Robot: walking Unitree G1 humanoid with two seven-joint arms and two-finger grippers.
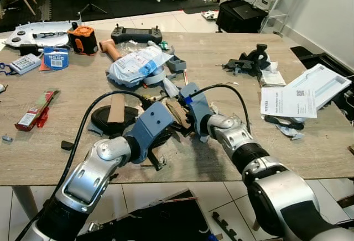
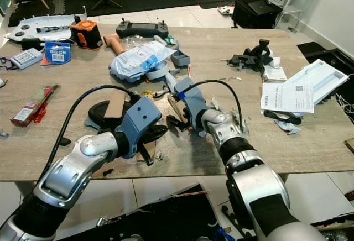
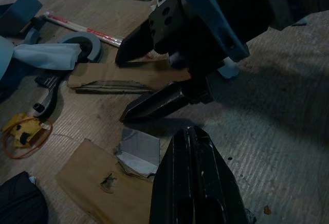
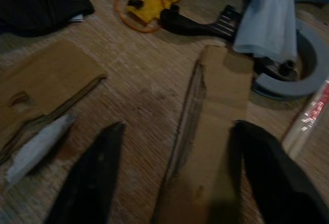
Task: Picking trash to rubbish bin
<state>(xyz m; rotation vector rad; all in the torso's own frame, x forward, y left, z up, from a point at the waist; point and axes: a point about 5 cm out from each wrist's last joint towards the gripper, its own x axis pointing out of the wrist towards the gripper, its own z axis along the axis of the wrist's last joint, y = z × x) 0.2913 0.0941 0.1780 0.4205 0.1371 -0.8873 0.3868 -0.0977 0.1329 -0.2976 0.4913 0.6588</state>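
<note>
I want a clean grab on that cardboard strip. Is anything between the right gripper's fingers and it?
Nothing visible. The right gripper is open, one finger on each side of the cardboard strip, which lies flat on the table. The grey tape roll lies beyond the strip's far end.

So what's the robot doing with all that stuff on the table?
It is tidying scraps off a messy wooden table. Its right hand is open, with its two black fingers on either side of a strip of cardboard, but not gripping it yet. Its left hand is shut and empty, just beside another cardboard scrap.
</note>
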